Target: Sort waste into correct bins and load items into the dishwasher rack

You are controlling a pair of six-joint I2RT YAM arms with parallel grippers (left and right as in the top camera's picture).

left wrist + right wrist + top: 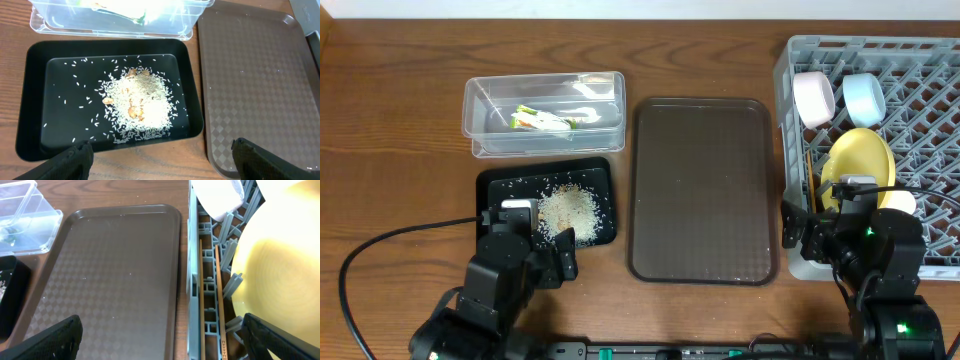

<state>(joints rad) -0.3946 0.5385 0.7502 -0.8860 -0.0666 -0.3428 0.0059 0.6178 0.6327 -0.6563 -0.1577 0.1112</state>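
On the wooden table point(400, 100) we see the rack point(930, 120) at 3 o'clock, the brown tray point(702, 190) at centre, the tub point(545, 140) at 10 o'clock holding the wrapper point(542, 120), and the black tray point(500, 190) at 8 o'clock holding the rice point(567, 210). The plate point(860, 160), pink bowl point(813, 97), blue bowl point(864, 97), cup point(898, 202) and chopsticks point(219, 295) sit in the rack. The left gripper point(161, 147), at the black tray's near edge, and the right gripper point(161, 322), at the rack's edge, both gape empty.

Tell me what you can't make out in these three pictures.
Snack wrapper, left wrist view: washed out by glare, cut off by the top edge.
Small white cup, overhead: partly behind the right arm.
Chopsticks, right wrist view: far ends hidden behind rack pegs and the pinkish-white bowl.
Dishwasher rack, overhead: right side cut off.
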